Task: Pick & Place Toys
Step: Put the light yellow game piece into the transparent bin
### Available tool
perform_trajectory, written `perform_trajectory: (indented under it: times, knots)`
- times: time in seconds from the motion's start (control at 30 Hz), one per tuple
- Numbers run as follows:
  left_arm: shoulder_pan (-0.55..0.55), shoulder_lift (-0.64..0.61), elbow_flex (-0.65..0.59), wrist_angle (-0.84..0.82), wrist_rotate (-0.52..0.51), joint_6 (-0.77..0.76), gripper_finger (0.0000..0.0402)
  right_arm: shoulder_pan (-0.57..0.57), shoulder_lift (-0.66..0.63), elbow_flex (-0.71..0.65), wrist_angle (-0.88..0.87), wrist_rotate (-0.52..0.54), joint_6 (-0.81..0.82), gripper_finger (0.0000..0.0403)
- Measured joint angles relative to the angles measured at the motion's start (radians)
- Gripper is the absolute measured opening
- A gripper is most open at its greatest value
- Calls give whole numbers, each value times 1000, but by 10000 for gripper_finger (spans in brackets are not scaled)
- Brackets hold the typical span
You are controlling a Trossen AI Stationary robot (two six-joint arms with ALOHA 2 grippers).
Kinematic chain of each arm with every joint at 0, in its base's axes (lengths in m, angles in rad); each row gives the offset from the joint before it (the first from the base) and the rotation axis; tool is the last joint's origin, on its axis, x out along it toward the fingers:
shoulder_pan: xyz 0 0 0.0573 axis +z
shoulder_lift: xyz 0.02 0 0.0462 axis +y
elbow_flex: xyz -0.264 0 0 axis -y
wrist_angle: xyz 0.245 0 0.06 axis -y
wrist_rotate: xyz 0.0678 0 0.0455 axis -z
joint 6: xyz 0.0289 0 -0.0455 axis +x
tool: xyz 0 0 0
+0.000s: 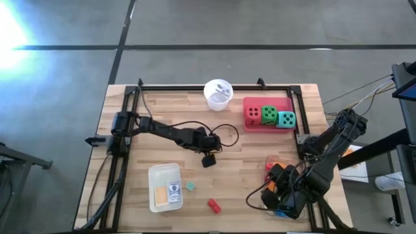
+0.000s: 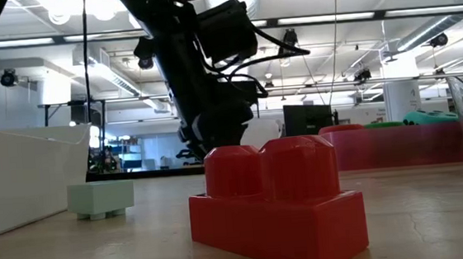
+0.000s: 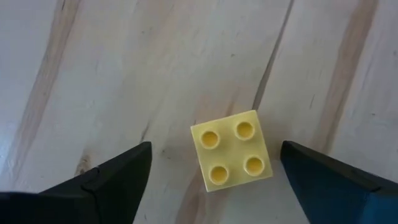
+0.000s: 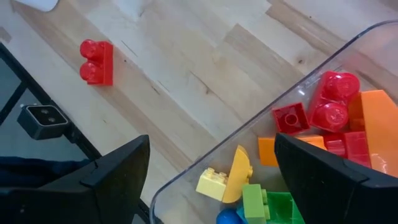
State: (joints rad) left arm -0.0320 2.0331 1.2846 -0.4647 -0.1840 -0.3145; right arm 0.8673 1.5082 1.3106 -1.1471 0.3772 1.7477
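- At mid-table, the left gripper (image 1: 208, 160) hangs with fingers spread wide over a yellow brick (image 3: 231, 150), lying studs-up on the wood between them.
- Step, as I judge it: starting the grasp; now it must close squarely on the brick.
- The right gripper (image 4: 211, 177), also wide, waits over the clear tray (image 4: 261, 121) of bricks.

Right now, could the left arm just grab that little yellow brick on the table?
Probably yes. The left gripper hangs right above the yellow brick with its fingers open on either side, and only bare wooden table shows around the brick.
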Motion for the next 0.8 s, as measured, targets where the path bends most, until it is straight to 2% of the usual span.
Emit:
perform_trajectory:
  times: [0.33,0.6,0.8]
  knots:
    - [0,6,1,32,23,0,265,0,0,-4,0,31,7,337]
    - [0,6,1,31,58,-4,138,-2,0,-4,3,77,32,337]
    - [0,6,2,23,110,-25,135,-2,7,-4,7,113,33,337]
